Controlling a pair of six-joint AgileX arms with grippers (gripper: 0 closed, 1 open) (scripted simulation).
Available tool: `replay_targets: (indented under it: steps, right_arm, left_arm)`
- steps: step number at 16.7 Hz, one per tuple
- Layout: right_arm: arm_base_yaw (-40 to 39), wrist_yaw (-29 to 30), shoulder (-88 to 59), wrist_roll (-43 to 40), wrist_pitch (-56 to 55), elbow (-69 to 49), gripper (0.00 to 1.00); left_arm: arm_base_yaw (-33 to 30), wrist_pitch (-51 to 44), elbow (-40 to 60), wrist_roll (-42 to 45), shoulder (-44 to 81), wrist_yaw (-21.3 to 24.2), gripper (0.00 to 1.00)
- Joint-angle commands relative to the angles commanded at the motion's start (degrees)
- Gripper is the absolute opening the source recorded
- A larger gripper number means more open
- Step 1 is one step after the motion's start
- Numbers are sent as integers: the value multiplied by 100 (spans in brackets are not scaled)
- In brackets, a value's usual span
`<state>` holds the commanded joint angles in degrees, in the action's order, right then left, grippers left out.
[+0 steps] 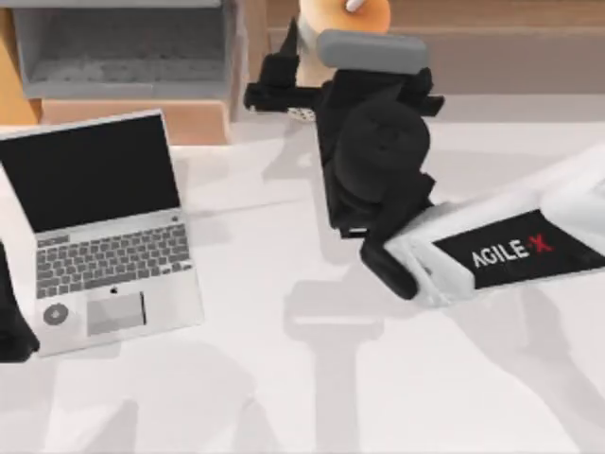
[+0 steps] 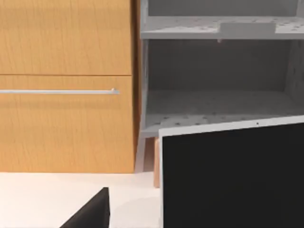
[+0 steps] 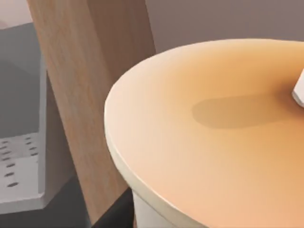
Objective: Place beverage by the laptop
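- While reaching to the far edge of the surface (image 1: 284,378), right gripper (image 1: 302,71) beside the milk tea cup (image 1: 364,14); impossible to tell whether closed on it.
- Domed lid (image 3: 213,123) close under the right wrist camera, white straw (image 3: 299,92) at its edge.
- Silver laptop (image 1: 104,236) open at the left, well apart from the cup.
- Left gripper (image 1: 14,322) parked beside the laptop.
- Likely risks: a loose grasp tipping the tall cup; a low carry striking the screen.
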<state>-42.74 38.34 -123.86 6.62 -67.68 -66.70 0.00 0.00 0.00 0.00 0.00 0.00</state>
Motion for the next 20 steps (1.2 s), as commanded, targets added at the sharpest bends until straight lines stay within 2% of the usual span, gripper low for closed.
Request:
replay_targets:
  steps: [11, 16, 20]
  right_arm:
    - [-1065, 1300, 117, 709, 2417, -617, 0]
    - [-1951, 2331, 196, 1314, 4046, -674, 0]
    - [-2214, 2643, 203, 1548, 4371, -671, 0]
  left_arm:
    - [0, 0, 0, 0, 0, 0, 100]
    - [0, 0, 0, 0, 0, 0, 100]
    - [0, 0, 0, 0, 0, 0, 100]
